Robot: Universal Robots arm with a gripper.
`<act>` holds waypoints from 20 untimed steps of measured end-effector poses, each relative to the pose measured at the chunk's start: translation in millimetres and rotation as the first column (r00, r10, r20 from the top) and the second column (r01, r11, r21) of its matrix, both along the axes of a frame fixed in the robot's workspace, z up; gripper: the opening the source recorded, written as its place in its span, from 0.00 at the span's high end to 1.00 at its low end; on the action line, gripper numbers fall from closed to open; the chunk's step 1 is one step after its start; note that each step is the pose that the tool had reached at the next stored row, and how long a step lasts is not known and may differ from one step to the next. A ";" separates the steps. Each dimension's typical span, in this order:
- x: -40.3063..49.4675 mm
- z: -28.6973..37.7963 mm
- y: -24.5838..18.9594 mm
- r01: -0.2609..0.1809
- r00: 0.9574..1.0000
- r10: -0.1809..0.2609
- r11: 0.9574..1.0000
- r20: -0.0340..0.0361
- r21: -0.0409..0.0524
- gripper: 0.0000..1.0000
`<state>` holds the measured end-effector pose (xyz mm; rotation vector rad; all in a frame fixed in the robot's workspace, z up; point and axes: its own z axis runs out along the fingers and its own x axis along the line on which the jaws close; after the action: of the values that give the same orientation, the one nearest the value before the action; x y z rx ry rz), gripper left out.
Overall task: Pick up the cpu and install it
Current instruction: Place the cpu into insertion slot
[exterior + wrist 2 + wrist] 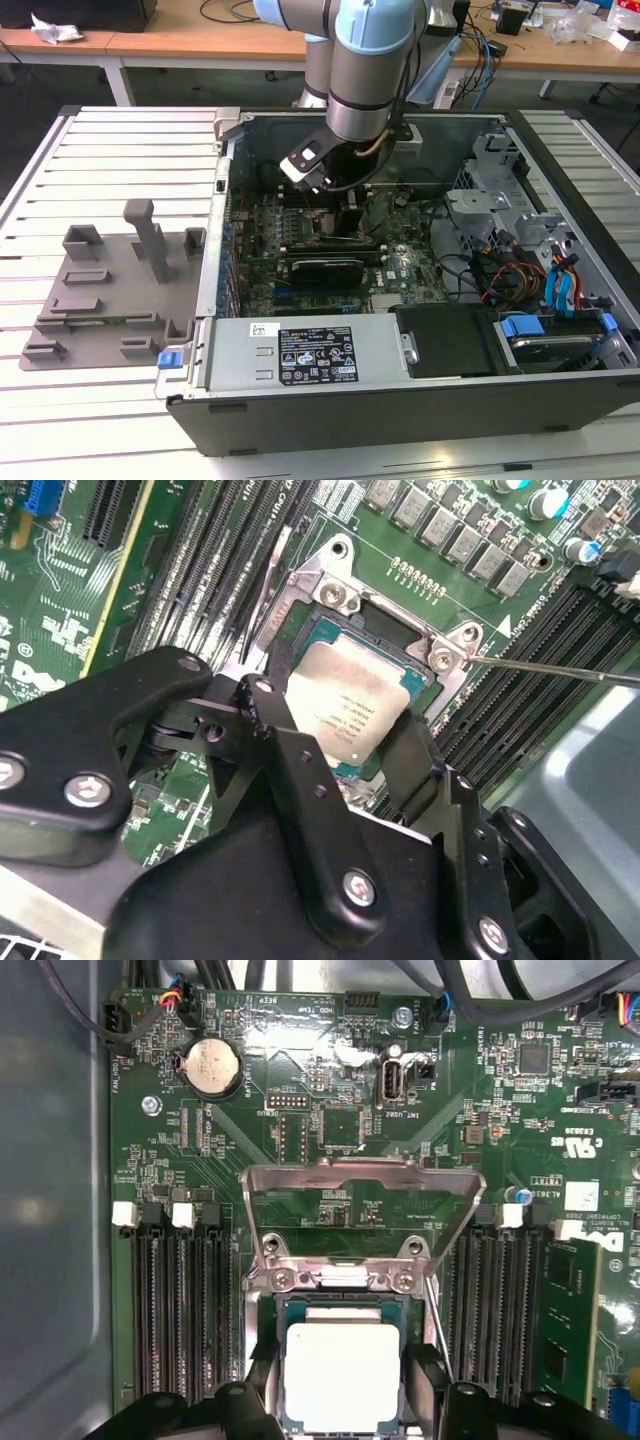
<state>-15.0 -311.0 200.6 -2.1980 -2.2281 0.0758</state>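
Right between the fingers, dead centre, sits the cpu, not gripped, flat and square in the open socket, with the fingers part open.

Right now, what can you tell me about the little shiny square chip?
The chip is a flat square with a silvery-white metal top, faint print and a thin dark rim. It lies flat in the socket on the green board, next to the swung-open metal latch plate. The gripper is directly over it; whether it touches is unclear.
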 end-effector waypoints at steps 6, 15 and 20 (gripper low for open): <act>0.0 26.6 0.2 0.000 1.000 0.000 1.000 0.000 0.000 0.70; 0.0 42.0 0.2 0.000 1.000 0.000 1.000 0.000 0.000 0.89; 0.0 54.5 0.2 0.000 1.000 0.000 1.000 0.000 0.000 0.89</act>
<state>-15.0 -310.7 255.1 -2.1981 -2.2281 0.0757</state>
